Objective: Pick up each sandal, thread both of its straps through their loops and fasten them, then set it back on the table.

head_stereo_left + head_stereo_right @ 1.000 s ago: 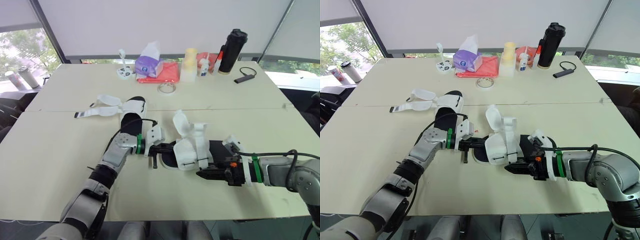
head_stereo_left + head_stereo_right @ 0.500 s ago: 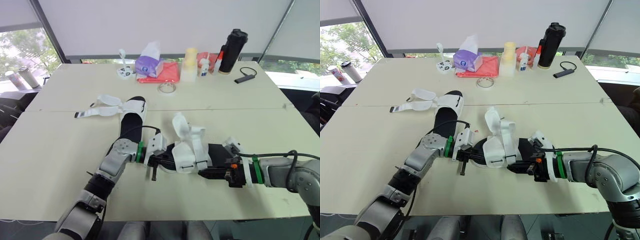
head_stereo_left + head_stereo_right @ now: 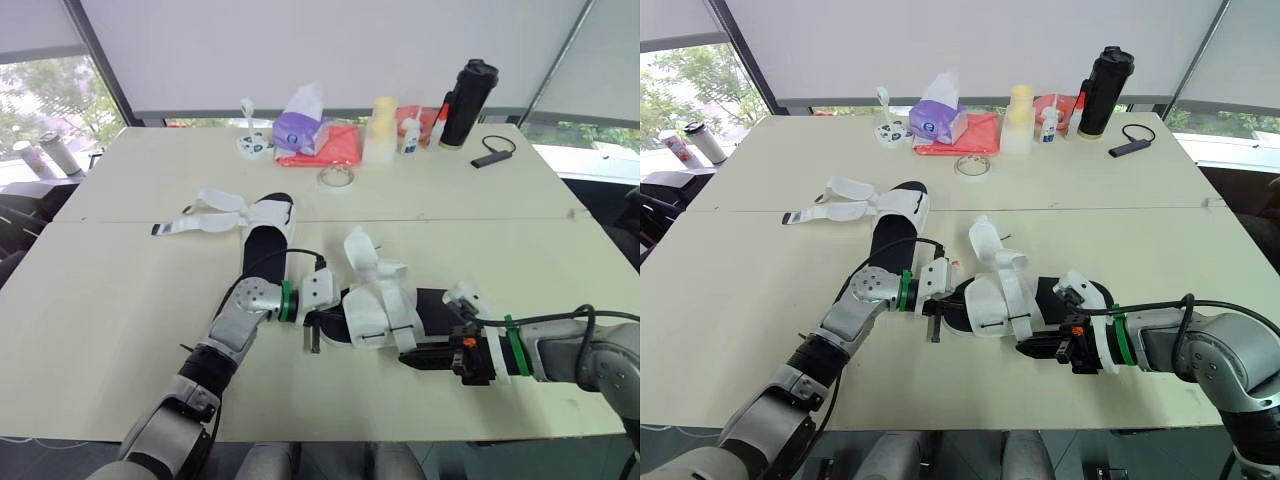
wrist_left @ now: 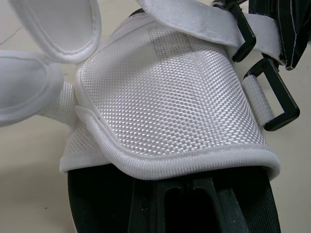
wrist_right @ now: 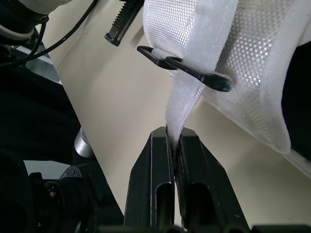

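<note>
A sandal with a white mesh upper (image 3: pixel 375 312) and black sole lies at the table's (image 3: pixel 110 300) middle front. My left gripper (image 3: pixel 328 318) holds its toe end, fingers (image 4: pixel 194 199) tucked under the mesh over the sole. My right gripper (image 5: pixel 176 138) is shut on a white strap (image 5: pixel 187 104) that runs through a black loop (image 5: pixel 194 73) on the near side of the upper. Another black loop (image 4: pixel 272 104) hangs beside the mesh. The second sandal (image 3: pixel 264 222) lies behind, its straps (image 3: pixel 200 215) spread out to the left.
Along the table's back edge stand a tissue box (image 3: pixel 297 128), a red cloth (image 3: pixel 332 150), a tape roll (image 3: pixel 334 177), a pale bottle (image 3: pixel 380 130), a black flask (image 3: pixel 466 90) and a small black device (image 3: pixel 487 157). Cups (image 3: pixel 55 155) stand at the far left.
My left gripper has pushed in closer to the sandal's toe and slightly nearer the front edge. The sandal's upper has shifted a little with it. The right gripper has closed on the strap.
</note>
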Tool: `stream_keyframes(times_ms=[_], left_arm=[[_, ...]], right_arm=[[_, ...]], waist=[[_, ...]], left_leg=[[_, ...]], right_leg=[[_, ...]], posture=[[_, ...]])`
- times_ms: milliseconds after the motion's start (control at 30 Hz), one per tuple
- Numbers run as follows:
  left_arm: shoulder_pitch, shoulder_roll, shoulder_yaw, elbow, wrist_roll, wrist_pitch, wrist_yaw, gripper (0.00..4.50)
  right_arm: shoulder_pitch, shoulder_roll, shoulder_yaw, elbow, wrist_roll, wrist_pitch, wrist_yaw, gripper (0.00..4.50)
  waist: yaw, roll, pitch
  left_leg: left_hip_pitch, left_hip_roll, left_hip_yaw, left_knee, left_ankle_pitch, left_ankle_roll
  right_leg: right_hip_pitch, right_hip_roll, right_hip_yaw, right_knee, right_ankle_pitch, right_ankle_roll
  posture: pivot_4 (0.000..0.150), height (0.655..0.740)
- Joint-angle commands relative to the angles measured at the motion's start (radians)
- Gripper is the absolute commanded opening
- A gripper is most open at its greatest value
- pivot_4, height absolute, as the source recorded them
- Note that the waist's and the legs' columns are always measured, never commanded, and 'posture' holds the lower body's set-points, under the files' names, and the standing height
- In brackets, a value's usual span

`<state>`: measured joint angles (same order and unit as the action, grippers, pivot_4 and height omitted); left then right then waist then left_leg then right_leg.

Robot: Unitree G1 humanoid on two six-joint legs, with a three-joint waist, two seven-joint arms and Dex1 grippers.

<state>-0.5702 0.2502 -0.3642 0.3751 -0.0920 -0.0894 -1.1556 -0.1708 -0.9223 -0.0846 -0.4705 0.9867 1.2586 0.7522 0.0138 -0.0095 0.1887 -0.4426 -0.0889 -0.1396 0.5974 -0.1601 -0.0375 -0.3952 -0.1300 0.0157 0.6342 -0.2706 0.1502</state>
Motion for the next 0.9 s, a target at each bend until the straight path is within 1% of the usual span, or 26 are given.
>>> stream_keyframes(times_ms=[33,100,167,433,700,767,900], left_arm=[[0.020,0.015,-0.038,0.020,0.043,0.002,-0.010,0.00],[0.025,0.029,-0.053,0.013,0.052,0.014,-0.023,0.00],[0.027,0.041,-0.061,0.010,0.057,0.024,-0.029,0.00],[0.016,0.046,-0.054,0.023,0.050,0.028,-0.019,0.00],[0.006,0.043,-0.049,0.037,0.047,0.022,-0.017,0.00],[0.005,0.044,-0.051,0.041,0.050,0.015,-0.017,0.00],[0.005,0.040,-0.049,0.042,0.047,0.017,-0.018,0.00]], right_arm=[[0.001,-0.015,-0.033,-0.042,0.024,-0.001,0.009,0.04],[0.016,-0.030,-0.050,-0.059,0.035,0.004,0.019,0.04],[0.055,-0.072,-0.098,-0.102,0.071,0.015,0.050,0.04],[0.185,-0.187,-0.257,-0.275,0.194,-0.003,0.135,0.04],[0.251,-0.245,-0.338,-0.349,0.192,-0.076,0.197,0.04],[0.250,-0.249,-0.364,-0.350,0.194,-0.101,0.209,0.04],[0.179,-0.258,-0.358,-0.289,0.205,-0.127,0.204,0.04]], waist=[[0.000,0.000,0.000],[0.000,0.000,0.000],[0.001,0.000,0.000],[-0.001,0.000,-0.001],[-0.001,0.000,-0.001],[-0.001,0.000,-0.001],[-0.001,0.000,-0.001]], left_leg=[[0.000,0.000,0.000,0.000,0.000,0.000],[0.000,0.000,0.000,0.000,0.000,0.000],[0.000,0.000,0.000,0.000,0.000,0.001],[0.000,0.000,0.001,0.000,-0.002,0.003],[0.001,0.000,0.001,0.000,-0.002,0.003],[0.001,0.000,0.001,0.000,-0.002,0.002],[0.001,0.000,0.001,0.000,-0.002,0.002]], right_leg=[[0.000,0.000,0.000,0.000,0.000,0.000],[0.000,0.000,0.000,0.000,0.000,0.000],[0.000,0.000,0.000,0.000,0.001,0.001],[0.002,0.000,0.000,-0.002,0.001,0.002],[0.002,0.000,0.000,-0.003,0.000,0.000],[0.002,0.000,0.000,-0.003,0.000,0.000],[0.003,-0.001,0.000,-0.003,0.000,0.000]], posture=[[0.150,0.7296],[0.150,0.7296],[0.150,0.7296],[0.150,0.7296],[0.150,0.7296],[0.150,0.7296],[0.150,0.7296]])
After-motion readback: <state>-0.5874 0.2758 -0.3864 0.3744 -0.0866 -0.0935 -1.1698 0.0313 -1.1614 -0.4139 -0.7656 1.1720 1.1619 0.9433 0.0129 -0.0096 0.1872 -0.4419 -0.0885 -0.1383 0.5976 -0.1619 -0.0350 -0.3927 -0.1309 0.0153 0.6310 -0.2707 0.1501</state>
